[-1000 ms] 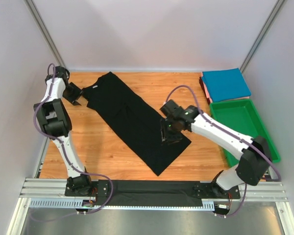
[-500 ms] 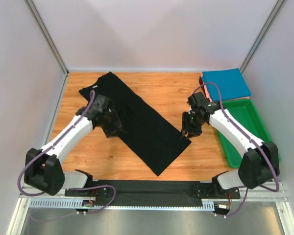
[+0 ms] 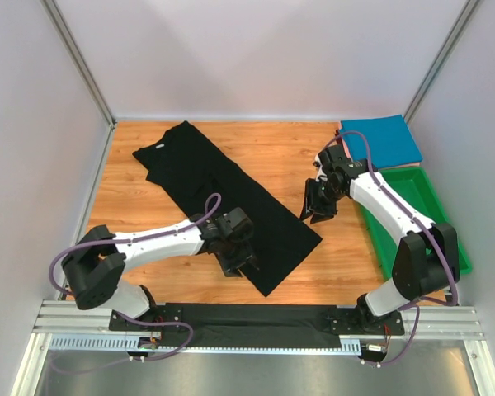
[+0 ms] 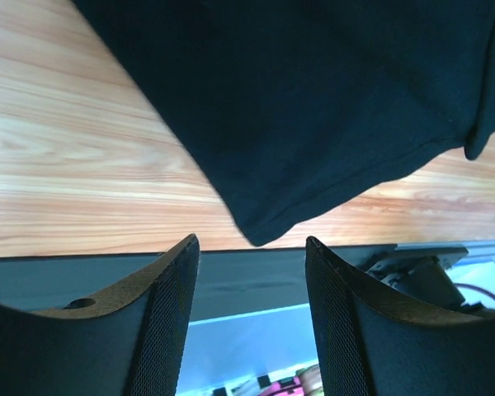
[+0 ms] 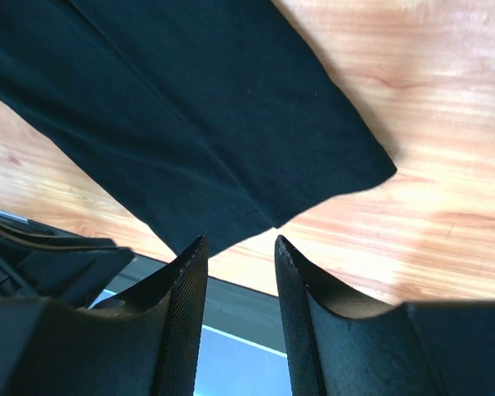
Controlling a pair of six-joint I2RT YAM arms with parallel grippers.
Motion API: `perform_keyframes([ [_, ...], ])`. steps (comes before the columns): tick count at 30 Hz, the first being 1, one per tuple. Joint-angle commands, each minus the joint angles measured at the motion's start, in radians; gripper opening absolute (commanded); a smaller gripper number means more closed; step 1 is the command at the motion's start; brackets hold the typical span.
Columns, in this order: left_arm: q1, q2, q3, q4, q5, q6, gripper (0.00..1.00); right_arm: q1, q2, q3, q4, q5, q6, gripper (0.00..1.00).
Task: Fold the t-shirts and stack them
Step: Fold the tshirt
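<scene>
A large black t-shirt (image 3: 219, 194), folded into a long strip, lies slantwise on the wooden table from the far left to the near middle. My left gripper (image 3: 236, 264) hovers over the strip's near left edge. In the left wrist view the left gripper (image 4: 252, 242) is open and empty, with the shirt's near corner (image 4: 260, 227) just beyond its fingertips. My right gripper (image 3: 317, 212) hangs just off the strip's right corner. The right wrist view shows the right gripper (image 5: 240, 240) open with nothing between its fingers, above the black hem (image 5: 231, 223). A folded teal-blue t-shirt (image 3: 381, 142) rests on a reddish one (image 3: 344, 148) at the far right.
A green plastic tray (image 3: 396, 191) stands along the right side, near the right arm's forearm. The table's near edge meets a black strip (image 3: 256, 315) and metal rails where both arm bases sit. Grey walls enclose the table on three sides.
My left arm has swung from the shirt's collar at the far left down to its near end. My right gripper has pulled back off the shirt towards the right.
</scene>
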Motion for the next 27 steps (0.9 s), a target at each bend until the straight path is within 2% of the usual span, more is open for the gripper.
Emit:
perform_keyframes([
  [1, -0.055, 0.075, 0.069, 0.032, -0.029, -0.124, 0.62, -0.003, -0.055, -0.038, 0.018, -0.011, -0.002, 0.4],
  [6, -0.098, 0.178, 0.091, 0.089, 0.048, -0.161, 0.61, -0.003, -0.07, -0.036, 0.011, 0.063, 0.01, 0.4],
  [9, -0.102, 0.264, 0.101, 0.048, 0.121, -0.158, 0.57, -0.004, -0.05, -0.013, 0.0, 0.071, 0.034, 0.39],
  [13, -0.108, 0.299, 0.106, -0.008, 0.117, -0.136, 0.53, -0.001, -0.053, -0.015, 0.011, 0.081, 0.051, 0.39],
  [17, -0.106, 0.305, 0.1, -0.103, 0.121, -0.133, 0.41, -0.003, -0.05, -0.019, 0.0, 0.108, 0.056, 0.39],
  [21, -0.095, 0.212, 0.05, -0.219, 0.108, -0.144, 0.41, -0.003, -0.046, -0.017, -0.009, 0.109, 0.067, 0.39],
  [23, -0.082, 0.154, -0.022, -0.255, 0.102, -0.165, 0.42, -0.003, -0.046, -0.019, -0.005, 0.111, 0.07, 0.39],
  [27, -0.014, -0.063, -0.133, -0.344, 0.06, -0.2, 0.42, -0.003, -0.027, -0.031, 0.008, 0.098, 0.059, 0.39],
])
